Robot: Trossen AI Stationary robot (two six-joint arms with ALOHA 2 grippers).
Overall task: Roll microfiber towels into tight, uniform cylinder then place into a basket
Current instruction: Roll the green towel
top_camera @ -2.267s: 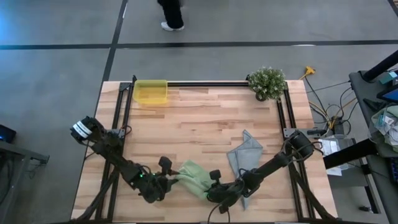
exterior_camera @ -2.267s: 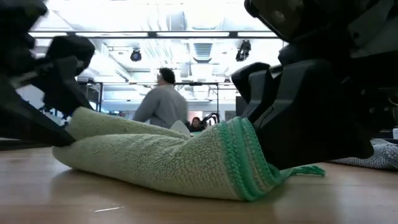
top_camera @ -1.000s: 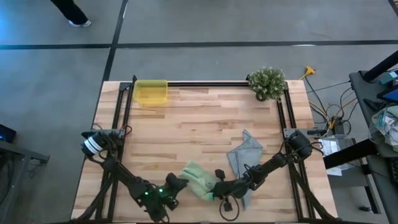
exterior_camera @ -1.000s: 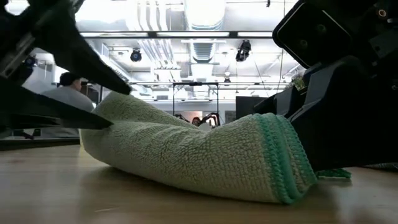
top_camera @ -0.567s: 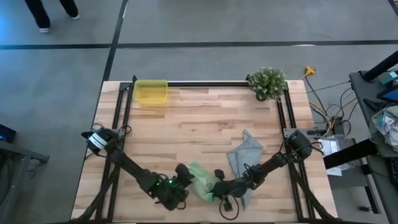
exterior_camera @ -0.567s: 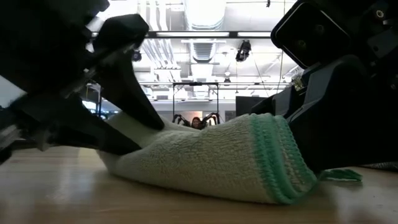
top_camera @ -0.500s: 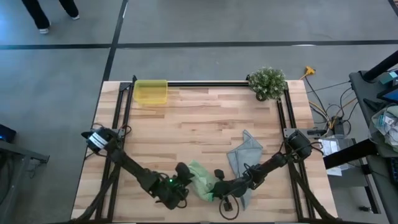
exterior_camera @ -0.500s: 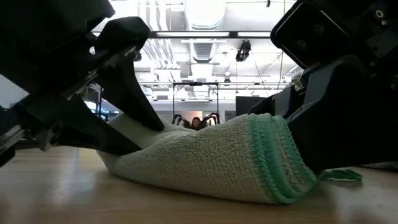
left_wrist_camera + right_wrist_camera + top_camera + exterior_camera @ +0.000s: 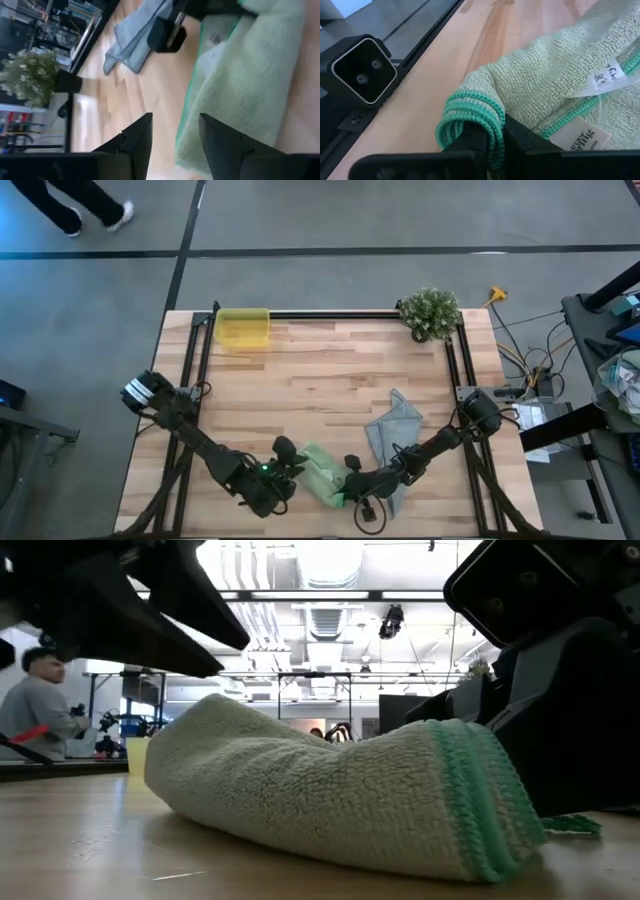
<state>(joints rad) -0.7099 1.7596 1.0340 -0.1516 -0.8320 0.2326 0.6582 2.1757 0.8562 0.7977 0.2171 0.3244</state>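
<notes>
Right gripper jaws pinching green towel edge, left gripper jaws parted, empty

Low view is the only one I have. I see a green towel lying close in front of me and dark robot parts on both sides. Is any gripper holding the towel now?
Observer: Yes. The right gripper is shut on the folded, green-stitched edge of the green towel.
Operator: And the left gripper?
Observer: The left gripper is open above the towel's other end, holding nothing.
Operator: Is there a second towel?
Observer: Yes, a grey-blue towel lies crumpled beside the green one, under the right arm.
Operator: Where is the basket?
Observer: The yellow basket sits at the far left corner of the table.
</notes>
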